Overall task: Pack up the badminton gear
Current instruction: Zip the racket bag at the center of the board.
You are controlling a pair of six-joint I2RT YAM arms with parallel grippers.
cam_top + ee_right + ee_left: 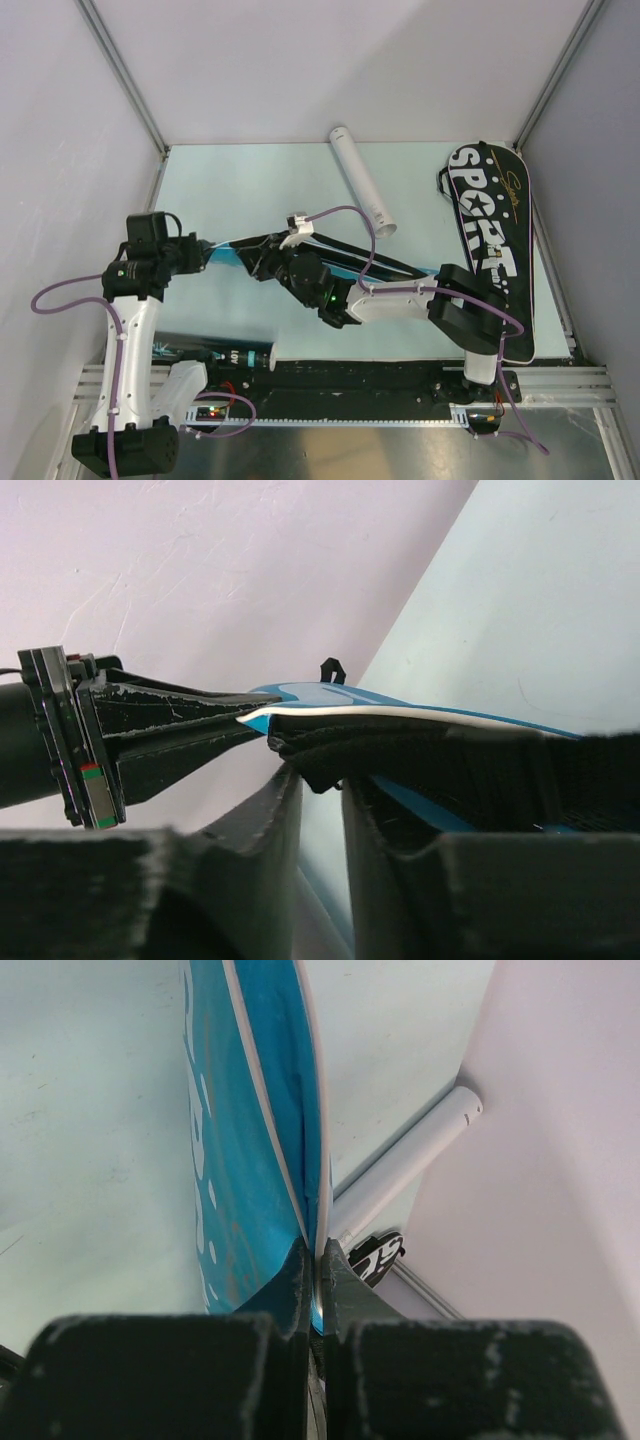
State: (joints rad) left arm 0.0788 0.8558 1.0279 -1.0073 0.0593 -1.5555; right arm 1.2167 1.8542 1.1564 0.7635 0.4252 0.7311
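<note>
Left gripper [316, 1256]: jaws are pressing together, pinching the white-piped rim of the blue racket-shaped fabric cover [235, 1150] at its left tip.

Right gripper [322, 786]: jaws are standing narrowly apart. A black edge of the same cover is hanging into the slot between them. Cannot tell whether they are squeezing it (pale surface is showing through the gap below the flap).

Orientation, top view: the cover's long axis is running left to right across the middle of the pale green table [250, 190], with the right end sitting slightly nearer. It is showing narrow from above.

Relative position: the left gripper is sitting at the cover's left end and the right gripper just beside it to the right, on the same rim. The rest of the cover is stretching right, under the right arm.

A white cylindrical shuttle tube [362, 180] is lying beyond the cover, well apart. A black racket-shaped "SPORT" cover [490, 240] is lying flat at the right, long axis far to near.
</note>
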